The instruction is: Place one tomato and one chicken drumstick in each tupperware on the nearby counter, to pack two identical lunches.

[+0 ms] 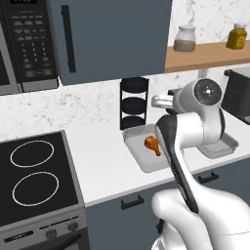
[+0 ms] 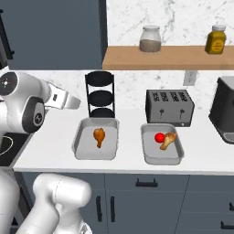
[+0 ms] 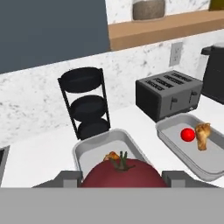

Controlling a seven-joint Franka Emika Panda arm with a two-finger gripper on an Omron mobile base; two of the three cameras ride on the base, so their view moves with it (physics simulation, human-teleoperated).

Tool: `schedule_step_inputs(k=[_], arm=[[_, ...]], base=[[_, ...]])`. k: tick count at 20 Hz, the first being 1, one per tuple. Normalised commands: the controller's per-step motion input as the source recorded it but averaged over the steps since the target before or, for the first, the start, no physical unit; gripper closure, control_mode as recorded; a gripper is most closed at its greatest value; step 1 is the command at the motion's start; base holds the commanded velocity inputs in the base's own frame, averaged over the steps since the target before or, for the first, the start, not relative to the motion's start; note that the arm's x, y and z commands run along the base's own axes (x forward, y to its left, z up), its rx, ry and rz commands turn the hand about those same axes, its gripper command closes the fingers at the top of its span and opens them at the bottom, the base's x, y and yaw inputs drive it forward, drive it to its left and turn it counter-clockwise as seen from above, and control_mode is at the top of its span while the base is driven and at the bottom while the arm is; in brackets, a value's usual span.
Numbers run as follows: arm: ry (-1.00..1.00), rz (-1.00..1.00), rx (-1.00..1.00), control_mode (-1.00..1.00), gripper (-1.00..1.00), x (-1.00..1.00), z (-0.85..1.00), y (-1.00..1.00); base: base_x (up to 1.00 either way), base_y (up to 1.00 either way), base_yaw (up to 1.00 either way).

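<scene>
Hand view now: the fingers (image 3: 124, 177) are clamped on a dark red tomato (image 3: 123, 173), green stalk up, riding above the white counter (image 2: 128, 162). Just beyond and below them sits the left tupperware (image 2: 95, 139) with one chicken drumstick (image 2: 99, 136) inside. Behind it, a black tiered stand (image 2: 101, 94). Off to their right, the second tupperware (image 2: 162, 144) holds a small tomato (image 2: 159, 137) touching its drumstick (image 2: 167, 140), toaster (image 2: 169, 107) behind.

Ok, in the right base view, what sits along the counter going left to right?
Black tiered rack → left tupperware with a chicken drumstick → toaster → right tupperware holding tomato and drumstick → coffee machine.
</scene>
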Motion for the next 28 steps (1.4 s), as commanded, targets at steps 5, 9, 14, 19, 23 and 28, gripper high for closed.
schedule_step_inputs(k=[5, 9, 14, 19, 23, 28], arm=[[0.13, 0.01, 0.03, -1.0, 1.0, 0.21, -0.79, -0.29], [0.22, 0.03, 0.03, -1.0, 1.0, 0.13, -0.93, -0.09], [0.16, 0.04, 0.02, -1.0, 1.0, 0.26, -0.9, 0.0], [0.2, 0.07, 0.08, -1.0, 1.0, 0.57, -0.69, 0.0], [0.21, 0.06, 0.07, -1.0, 1.0, 0.89, -0.58, 0.06], [0.2, 0.04, 0.05, -1.0, 1.0, 1.0, -0.42, 0.11]], base=[[0.0, 0.0, 0.0], [0.0, 0.0, 0.0], [0.0, 0.0, 0.0], [0.0, 0.0, 0.0], [0.0, 0.0, 0.0], [0.0, 0.0, 0.0]])
